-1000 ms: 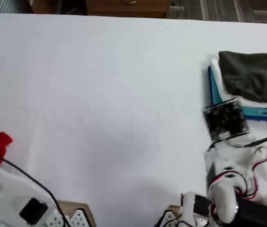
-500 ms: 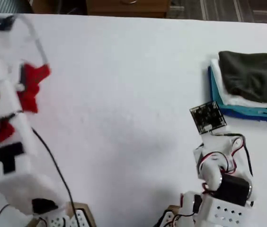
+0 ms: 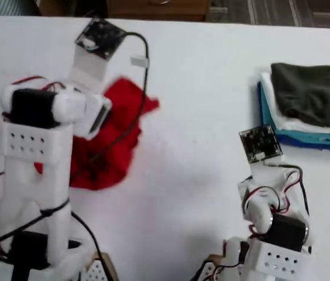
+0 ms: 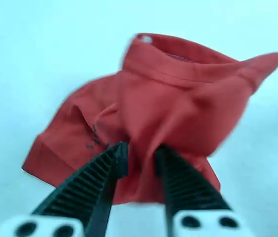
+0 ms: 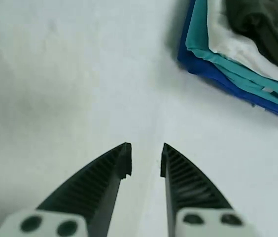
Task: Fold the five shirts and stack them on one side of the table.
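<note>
A crumpled red shirt (image 3: 109, 140) (image 4: 178, 89) lies on the left half of the white table (image 3: 200, 76). The left arm (image 3: 36, 146) stands over it, and my left gripper (image 4: 140, 157) is shut on a fold of the red cloth. At the right edge sits a stack of folded shirts (image 3: 308, 105) (image 5: 237, 44), with a dark olive one on top, then white, teal and blue. The right arm (image 3: 267, 199) is at the front right, just short of the stack. My right gripper (image 5: 145, 160) hangs a little open over bare table, holding nothing.
Dark flooring and a wooden cabinet (image 3: 159, 9) lie beyond the table's far edge. Both arm bases stand at the near edge, with cables looping around them. The white tabletop spreads wide between the red shirt and the stack.
The left arm swung in from the left edge, bringing the red shirt onto the left half of the table. The right arm drew back from the stack and then held.
</note>
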Controlling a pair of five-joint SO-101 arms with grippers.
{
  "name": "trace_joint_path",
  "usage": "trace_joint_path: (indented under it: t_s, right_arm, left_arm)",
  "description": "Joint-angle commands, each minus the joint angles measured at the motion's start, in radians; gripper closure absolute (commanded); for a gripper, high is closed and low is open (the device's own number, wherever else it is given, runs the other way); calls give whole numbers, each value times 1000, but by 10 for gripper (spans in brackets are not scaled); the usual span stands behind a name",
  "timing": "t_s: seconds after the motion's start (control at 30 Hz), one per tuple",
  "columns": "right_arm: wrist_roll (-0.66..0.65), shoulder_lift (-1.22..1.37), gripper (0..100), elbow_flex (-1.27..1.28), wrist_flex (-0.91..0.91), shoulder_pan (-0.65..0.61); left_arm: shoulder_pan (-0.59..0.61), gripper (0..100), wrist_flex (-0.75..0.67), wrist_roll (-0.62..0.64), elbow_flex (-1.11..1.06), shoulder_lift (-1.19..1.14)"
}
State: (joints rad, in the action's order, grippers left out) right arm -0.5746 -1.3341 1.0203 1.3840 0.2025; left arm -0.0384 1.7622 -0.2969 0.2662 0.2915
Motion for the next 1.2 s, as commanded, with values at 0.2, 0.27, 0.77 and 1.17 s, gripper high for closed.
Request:
trace_joint_path:
  t_s: [0.2, 0.27, 0.77, 1.17]
  right_arm:
    - [9, -5, 893, -5, -16, -4]
    - [9, -5, 892, -5, -18, -5]
    - [9, 21, 786, -6, -59, -137]
    - [247, 739, 785, -578, 147, -636]
  left_arm:
    - [244, 824, -32, -2, 41, 20]
    - [336, 827, -92, -29, -44, -20]
    - [709, 826, -620, -117, -470, -350]
    - [755, 827, -729, -164, -463, -574]
